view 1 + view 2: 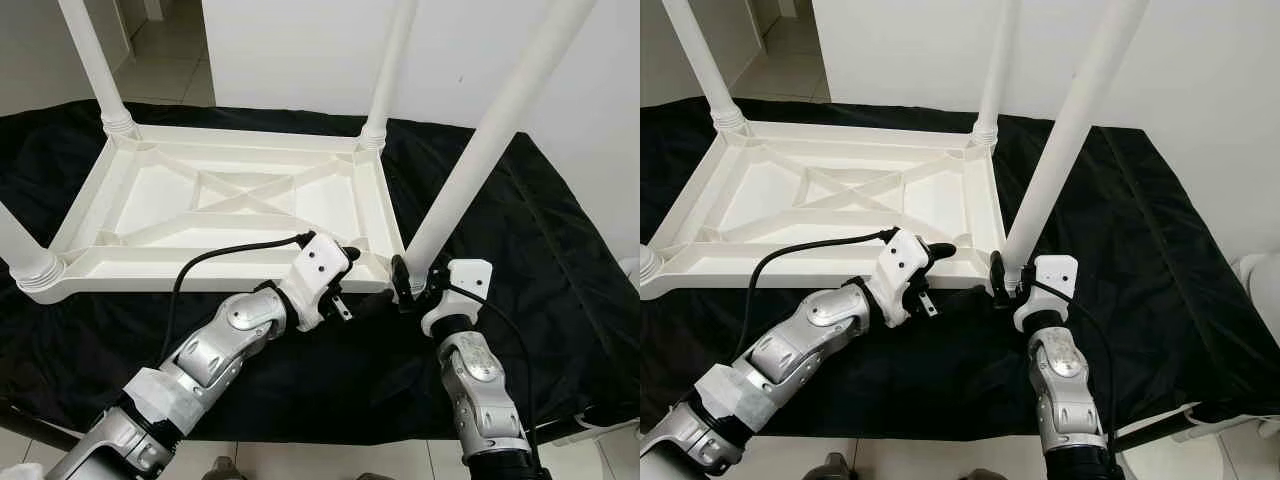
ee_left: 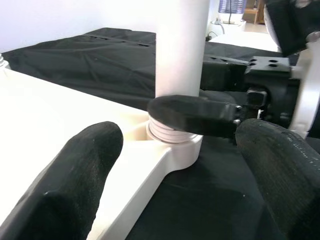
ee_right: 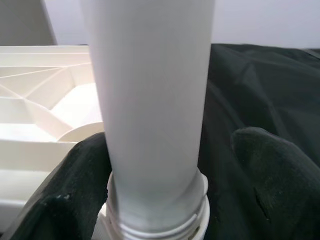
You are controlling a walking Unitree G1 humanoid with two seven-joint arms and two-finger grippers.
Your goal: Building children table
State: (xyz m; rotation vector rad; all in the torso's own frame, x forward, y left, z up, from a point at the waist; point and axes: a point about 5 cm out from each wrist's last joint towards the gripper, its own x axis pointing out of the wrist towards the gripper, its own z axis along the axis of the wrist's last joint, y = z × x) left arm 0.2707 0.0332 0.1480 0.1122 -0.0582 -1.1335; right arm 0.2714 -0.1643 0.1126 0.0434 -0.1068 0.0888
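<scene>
Seating the fourth leg: white plastic leg standing tilted in the near right corner socket of an upturned children's tabletop.
Setting: tabletop lying underside up, cross ribs showing, on a black cloth before a white wall.
Other legs: three more upright at the remaining corners, among them the far left leg, far right leg and near left leg.
Handling, as judged: hollow moulded plastic, likely light and stiff; smooth round shaft, probably slippery under the pads; long lever, so prone to tipping until fully threaded.
Best hold, as judged: low on the shaft, just above the ribbed collar, for turning; tabletop steadied at the rim beside the socket.
Right gripper: reaching up from below, wrist near horizontal, black fingers either side of the leg's base; left pad against the shaft, right pad standing a little off, so straddling rather than visibly clamped.
Left gripper: forearm angled in from the lower left, elbow bent, fingers spread apart and holding nothing, tips at the tabletop's near rim just beside the socket.
Risk, as judged: leg skewed in its thread, binding if forced.
</scene>
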